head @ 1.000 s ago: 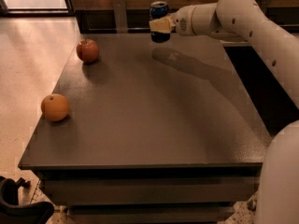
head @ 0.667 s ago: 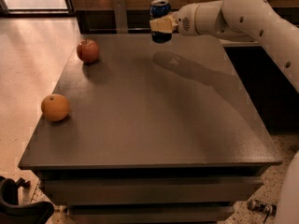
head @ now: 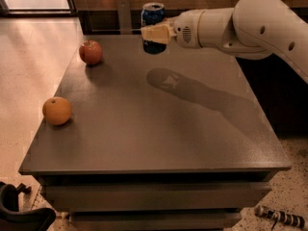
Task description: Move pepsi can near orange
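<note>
The pepsi can [head: 153, 14] is dark blue with a silver top, held upright in the air above the far middle of the grey table [head: 159, 129]. My gripper [head: 155, 34] reaches in from the right and is shut on the can's lower half. The orange [head: 57, 110] lies near the table's left edge, well to the left of and nearer than the can. The arm's shadow falls on the table below and to the right of the can.
A red apple [head: 90, 52] lies at the table's far left, between the can and the orange. A dark wall and cabinet stand behind the table. A dark object [head: 24, 214] sits on the floor at bottom left, and a striped object [head: 281, 217] at bottom right.
The gripper still holds the can in the air. It has shifted slightly left and nearer over the table. The fruits have not moved.
</note>
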